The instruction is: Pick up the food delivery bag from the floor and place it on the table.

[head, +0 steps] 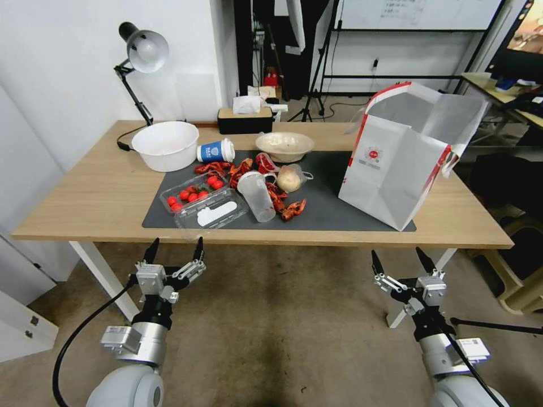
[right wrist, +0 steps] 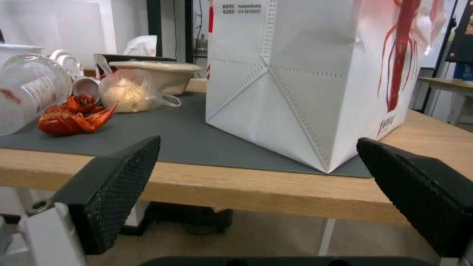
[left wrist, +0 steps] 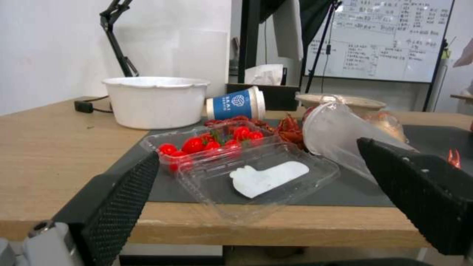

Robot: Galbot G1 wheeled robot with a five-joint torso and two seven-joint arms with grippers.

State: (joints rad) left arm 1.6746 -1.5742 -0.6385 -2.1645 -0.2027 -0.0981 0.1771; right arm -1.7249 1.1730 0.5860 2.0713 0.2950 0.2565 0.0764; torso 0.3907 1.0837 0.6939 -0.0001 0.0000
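The food delivery bag (head: pixel 404 164) stands upright on the surface (head: pixel 85 198), at the 3 o'clock end of the dark grey mat (head: pixel 328 198), with its near corner close to the front edge. Its mouth is open, showing foil lining and red trim; a small round red logo faces 9 o'clock. In the right wrist view the bag (right wrist: pixel 305 81) carries a red crayfish print on one side panel, and its base corner slightly overhangs the mat edge.

On the mat, toward 9 o'clock from the bag:
- a small clear bag holding a pale bun (head: pixel 291 178);
- a beige bowl (head: pixel 284 146) at 12 o'clock of the bun;
- red crayfish (head: pixel 285 206) scattered around a clear plastic cup (head: pixel 257 195) lying on its side;
- a clear tray of cherry tomatoes (head: pixel 192 193) with its hinged lid open toward the front edge;
- a blue paper cup (head: pixel 216 151) on its side.

A white tub (head: pixel 166 144), a desk lamp (head: pixel 141 56) and a tissue box (head: pixel 245 118) occupy the 10 to 12 o'clock area.

The left claw (head: pixel 174 249) is spread and holds nothing, below the front edge opposite the tomato tray. The right claw (head: pixel 400 261) is likewise spread and empty, below the edge opposite the bag. Both appear clear of the surface, though the gap is hard to judge. The carpeted floor (head: pixel 283 328) lies beneath.
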